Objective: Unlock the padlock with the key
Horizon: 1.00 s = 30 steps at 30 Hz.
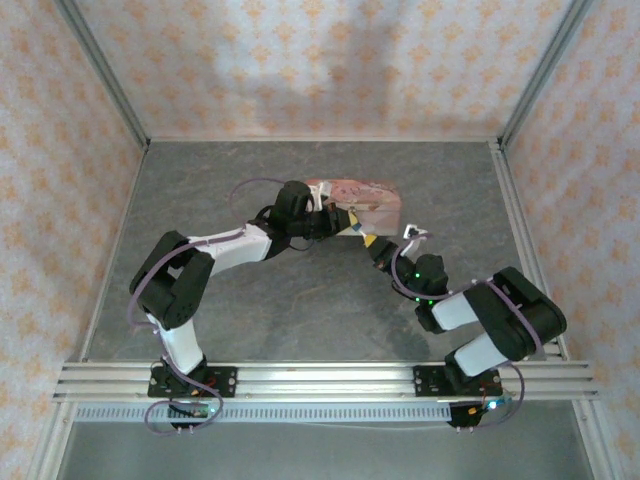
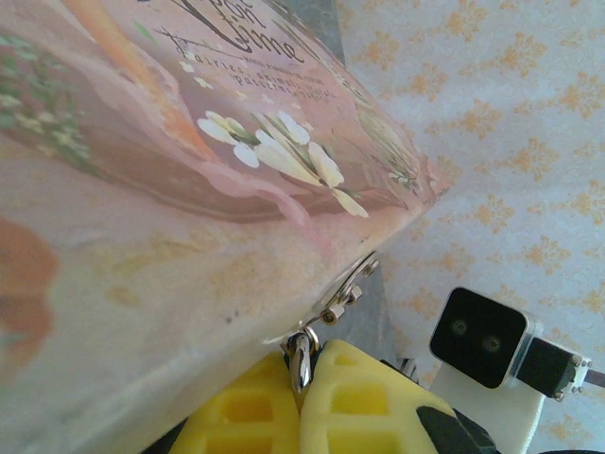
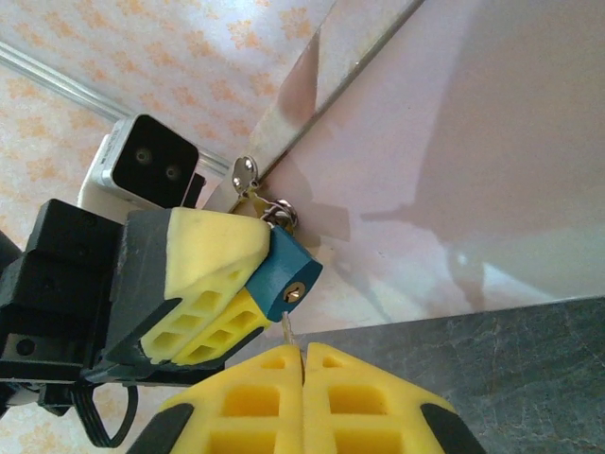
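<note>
fingers of the right gripper point(image 3: 302, 352) are pressed together on the key point(image 3: 287, 329), whose tip sits just under the keyhole of the blue padlock point(image 3: 288, 276). the left gripper point(image 3: 253, 284) clamps that padlock, which hangs from the hasp on the floral box point(image 3: 454, 170). the key looks lined up but not inserted; turning it and freeing the shackle are not yet done. most of the key's blade is hidden, so its depth is unclear.

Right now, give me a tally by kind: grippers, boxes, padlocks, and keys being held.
Grippers: 2, the left gripper and the right gripper
Box: 1
Padlock: 1
Key held: 1
Total: 5
</note>
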{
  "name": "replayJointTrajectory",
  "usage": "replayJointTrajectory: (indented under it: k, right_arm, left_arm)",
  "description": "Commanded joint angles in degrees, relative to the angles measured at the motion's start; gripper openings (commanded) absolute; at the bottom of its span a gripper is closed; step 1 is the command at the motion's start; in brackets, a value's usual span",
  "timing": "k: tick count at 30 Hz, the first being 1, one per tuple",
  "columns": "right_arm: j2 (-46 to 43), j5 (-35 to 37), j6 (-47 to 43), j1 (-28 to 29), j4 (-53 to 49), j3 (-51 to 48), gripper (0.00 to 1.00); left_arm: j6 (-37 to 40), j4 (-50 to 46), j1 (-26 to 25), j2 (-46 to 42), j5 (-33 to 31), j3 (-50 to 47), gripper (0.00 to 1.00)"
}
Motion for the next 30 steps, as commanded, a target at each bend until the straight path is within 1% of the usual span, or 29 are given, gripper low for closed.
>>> replayJointTrajectory:
  k: [1, 23, 30]
  right_arm:
    - [0.6, 0.9, 0.4, 0.3, 2.9, 1.5, 0.00]
    - [2.2, 0.9, 1.0, 0.3, 2.9, 4.0, 0.00]
    - [2.9, 2.4, 2.5, 0.3, 2.9, 5.1, 0.00]
  left_arm:
    - [-0.7, 5.1, 0.7, -0.2, 1.7, 1.2, 0.00]
    - [-1.2, 6.3, 0.7, 0.4, 2.2, 0.6, 0.00]
    - [-3.7, 11.2, 0.7, 1.0, 3.8, -0.3, 0.00]
